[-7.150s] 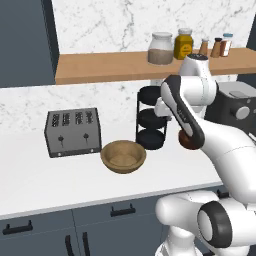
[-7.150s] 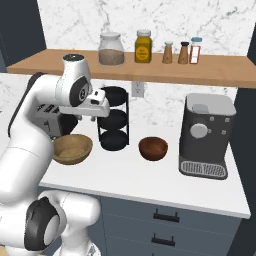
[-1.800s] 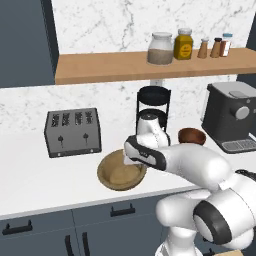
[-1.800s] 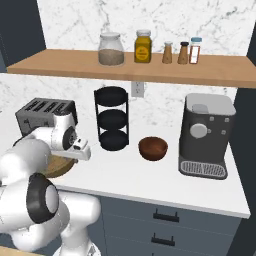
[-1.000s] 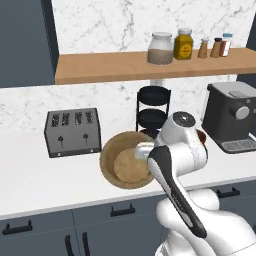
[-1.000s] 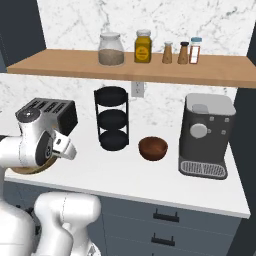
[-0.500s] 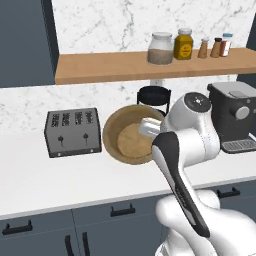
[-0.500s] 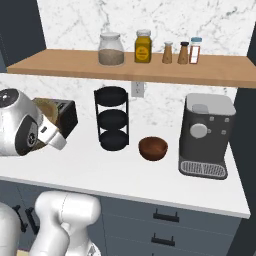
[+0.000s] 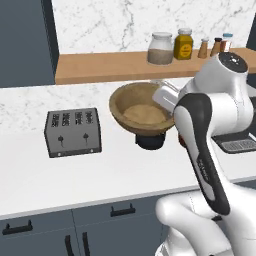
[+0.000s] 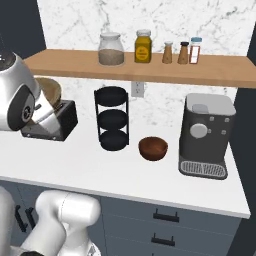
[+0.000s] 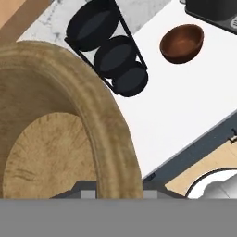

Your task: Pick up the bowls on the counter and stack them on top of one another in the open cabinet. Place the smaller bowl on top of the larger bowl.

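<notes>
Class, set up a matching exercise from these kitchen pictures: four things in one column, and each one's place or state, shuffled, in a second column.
Things:
1. larger bowl
2. smaller bowl
3. toaster
4. jars

Places or states:
A. standing on the wooden shelf
B. lifted off the counter, tilted, held at its rim
C. resting on the counter beside the coffee machine
D. standing on the counter, slots facing up

Pairs: 1-B, 2-C, 3-D, 4-A

A grey four-slot toaster [image 9: 73, 131] stands just left of the tool. To the tool's right are a black three-tier rack [image 10: 113, 119] and, farther off, a coffee machine [image 10: 205, 135]; jars [image 10: 111, 49] sit above.
</notes>
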Robot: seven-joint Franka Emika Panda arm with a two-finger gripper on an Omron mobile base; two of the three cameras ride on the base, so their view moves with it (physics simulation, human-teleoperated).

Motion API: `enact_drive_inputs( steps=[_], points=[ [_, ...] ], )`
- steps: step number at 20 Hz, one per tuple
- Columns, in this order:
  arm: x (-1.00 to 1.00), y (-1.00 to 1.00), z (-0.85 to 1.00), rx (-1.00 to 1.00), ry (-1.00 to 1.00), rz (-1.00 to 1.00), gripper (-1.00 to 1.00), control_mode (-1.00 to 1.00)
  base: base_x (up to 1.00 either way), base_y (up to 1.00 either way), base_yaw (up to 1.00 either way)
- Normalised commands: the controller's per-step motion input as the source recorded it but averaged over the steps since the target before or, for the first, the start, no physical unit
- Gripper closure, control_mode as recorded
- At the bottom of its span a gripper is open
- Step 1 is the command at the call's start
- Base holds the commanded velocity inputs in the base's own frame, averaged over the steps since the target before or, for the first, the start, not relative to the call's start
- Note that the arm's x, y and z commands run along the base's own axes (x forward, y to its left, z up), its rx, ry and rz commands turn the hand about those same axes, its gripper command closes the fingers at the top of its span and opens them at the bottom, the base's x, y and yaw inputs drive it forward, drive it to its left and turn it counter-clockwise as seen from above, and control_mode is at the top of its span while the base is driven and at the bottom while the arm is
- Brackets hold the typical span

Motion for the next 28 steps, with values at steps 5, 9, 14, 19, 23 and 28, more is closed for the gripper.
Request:
enact_drive_inputs(
  steps=[5, 9, 14, 19, 23, 28],
  points=[
    [0.15, 0.00, 0.71, 0.14, -0.01, -0.02, 1.00, -1.00, 0.00, 0.00, 0.00],
    [0.30, 0.13, 0.80, 0.03, 0.00, -0.14, 1.00, -1.00, 0.00, 0.00, 0.00],
    [0.13, 0.00, 0.53, 0.03, 0.00, -0.16, 1.00, -1.00, 0.00, 0.00, 0.00],
    [0.27, 0.00, -0.06, 0.00, 0.00, -0.09, 1.00, -1.00, 0.00, 0.00, 0.00],
    [0.78, 0.01, -0.33, 0.00, 0.00, -0.10, 1.00, -1.00, 0.00, 0.00, 0.00],
    [0.69, 0.39, -0.04, 0.00, -0.01, -0.13, 1.00, -1.00, 0.00, 0.00, 0.00]
  ],
)
